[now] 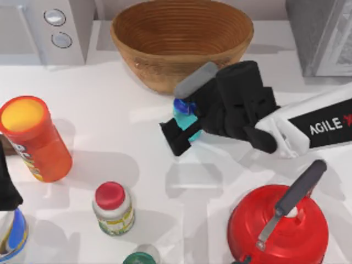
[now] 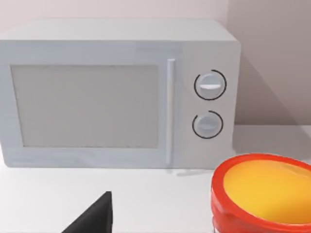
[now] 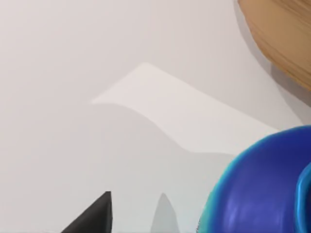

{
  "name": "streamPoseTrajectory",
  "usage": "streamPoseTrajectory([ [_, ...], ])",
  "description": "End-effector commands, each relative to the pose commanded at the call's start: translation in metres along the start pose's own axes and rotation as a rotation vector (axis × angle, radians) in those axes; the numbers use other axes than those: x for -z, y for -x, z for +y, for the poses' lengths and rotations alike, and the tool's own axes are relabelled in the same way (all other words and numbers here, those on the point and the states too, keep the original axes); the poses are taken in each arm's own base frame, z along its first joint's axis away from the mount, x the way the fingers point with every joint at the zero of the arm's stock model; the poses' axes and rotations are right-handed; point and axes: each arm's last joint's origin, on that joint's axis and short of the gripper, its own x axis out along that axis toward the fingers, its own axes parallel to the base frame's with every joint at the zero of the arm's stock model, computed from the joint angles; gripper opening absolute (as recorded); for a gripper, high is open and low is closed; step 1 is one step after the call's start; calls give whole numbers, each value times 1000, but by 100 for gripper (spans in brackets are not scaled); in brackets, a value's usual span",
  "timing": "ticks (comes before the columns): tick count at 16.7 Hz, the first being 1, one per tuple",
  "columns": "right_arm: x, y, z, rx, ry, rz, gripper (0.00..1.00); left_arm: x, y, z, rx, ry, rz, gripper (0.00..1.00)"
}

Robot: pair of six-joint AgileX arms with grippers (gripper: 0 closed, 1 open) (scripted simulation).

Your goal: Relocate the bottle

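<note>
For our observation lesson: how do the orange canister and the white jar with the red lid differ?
The orange canister is taller and wider than the white jar. The canister has a yellow top with a red rim; the jar has a plain red lid. The canister stands nearer the table's left edge. Both stand upright, untouched by either hand.

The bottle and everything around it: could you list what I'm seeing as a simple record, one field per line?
bottle: teal, dark blue shoulder, mid-table, just in front of the wooden bowl
right gripper: around the bottle, fingers on either side
left gripper: parked at the table's left edge
orange canister: left side, yellow top
white jar: red lid, near front
red kettle: front right
microwave: back left
bottle lifted or standing: cannot tell
</note>
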Motion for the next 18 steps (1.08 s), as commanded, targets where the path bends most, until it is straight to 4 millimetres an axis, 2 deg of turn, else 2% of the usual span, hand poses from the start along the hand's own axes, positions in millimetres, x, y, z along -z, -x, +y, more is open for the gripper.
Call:
streamPoseTrajectory([
  [2,0,0,0,0,0,0,100,0,0,0,0,0,0,100],
  [15,0,0,0,0,0,0,2,0,0,0,0,0,0,100],
  [18,0,0,0,0,0,0,0,0,0,0,0,0,0,100],
])
